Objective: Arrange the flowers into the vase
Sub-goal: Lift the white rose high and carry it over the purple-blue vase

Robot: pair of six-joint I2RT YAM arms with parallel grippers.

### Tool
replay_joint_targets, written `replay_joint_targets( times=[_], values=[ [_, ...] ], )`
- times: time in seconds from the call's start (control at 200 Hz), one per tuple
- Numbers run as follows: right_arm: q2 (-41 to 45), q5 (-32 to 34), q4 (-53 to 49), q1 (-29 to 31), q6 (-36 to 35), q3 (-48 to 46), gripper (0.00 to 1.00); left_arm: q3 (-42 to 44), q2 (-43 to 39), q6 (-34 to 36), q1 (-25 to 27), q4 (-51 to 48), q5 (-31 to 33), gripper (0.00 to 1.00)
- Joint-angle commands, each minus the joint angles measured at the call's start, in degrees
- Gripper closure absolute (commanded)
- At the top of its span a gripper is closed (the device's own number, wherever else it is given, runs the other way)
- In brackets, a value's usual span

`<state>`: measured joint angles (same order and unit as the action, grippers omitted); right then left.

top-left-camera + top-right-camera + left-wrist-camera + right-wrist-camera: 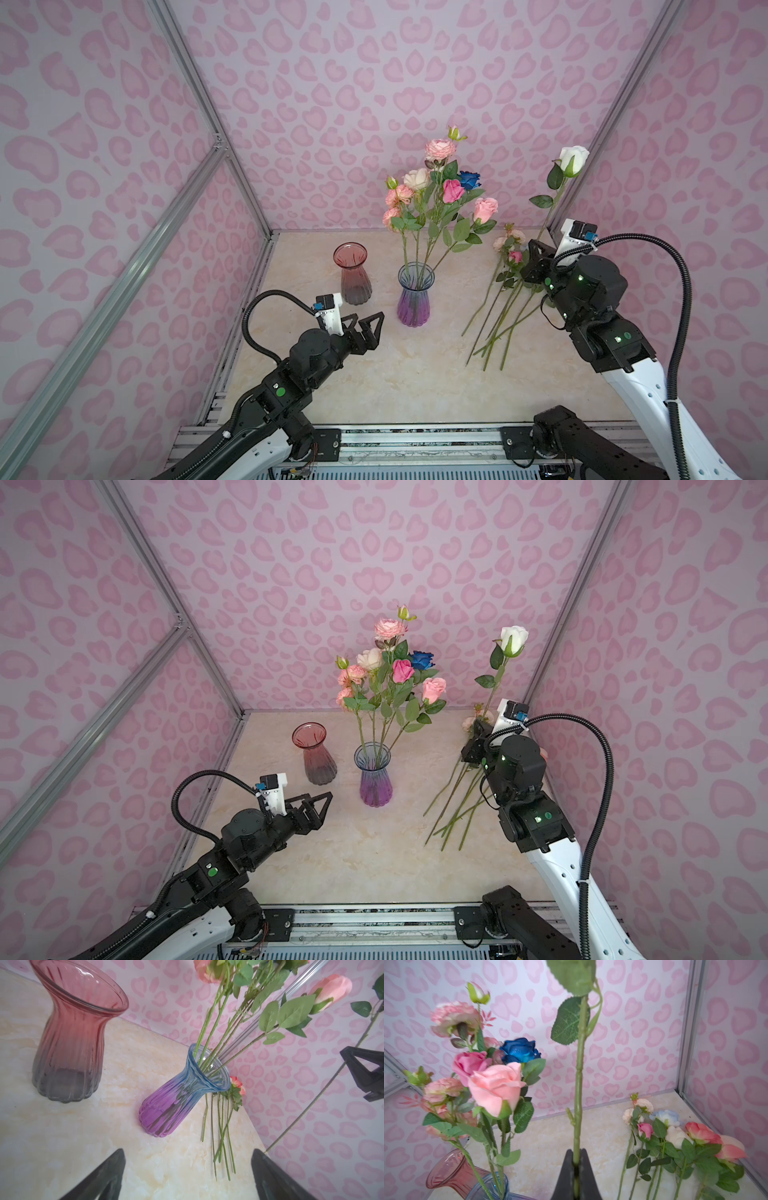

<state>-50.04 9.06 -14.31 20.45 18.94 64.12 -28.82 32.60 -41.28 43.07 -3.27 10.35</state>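
Two ribbed glass vases stand upright around the middle of the cream marbled surface (374, 374): a red-to-grey glass vase (353, 274) nearer the left edge and, beside it, a blue-to-purple glass vase (413, 299) holding a bunch of green-stemmed artificial roses (440, 191) with pink, peach, cream, magenta and blue heads. More loose roses (505, 299) lie along the right edge, heads toward the far right corner, and over them the right hand (576, 1154) is clamped on the stem of a white rose (573, 160) held upright. Nearer the front edge than the red vase, the left hand (369, 322) hovers with its fingers spread apart.
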Motion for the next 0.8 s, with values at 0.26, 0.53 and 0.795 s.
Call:
replay_joint_targets(
  times=[0.26,0.53,0.795],
  values=[
    [-3.5,1.1,18.7,12.2,-6.1,4.8,0.97,2.7,-5.5,-5.3,-0.4,-6.8,7.9,0.04],
    [-18.8,1.3,26.3,22.1,-13.2,16.7,0.97,4.5,-5.7,-8.8,-0.5,-10.7,6.4,0.04],
    [-30.2,-0.1,30.1,23.4,-16.7,20.5,0.98,6.0,-10.2,-9.4,-0.5,-12.7,6.3,0.04]
  ],
)
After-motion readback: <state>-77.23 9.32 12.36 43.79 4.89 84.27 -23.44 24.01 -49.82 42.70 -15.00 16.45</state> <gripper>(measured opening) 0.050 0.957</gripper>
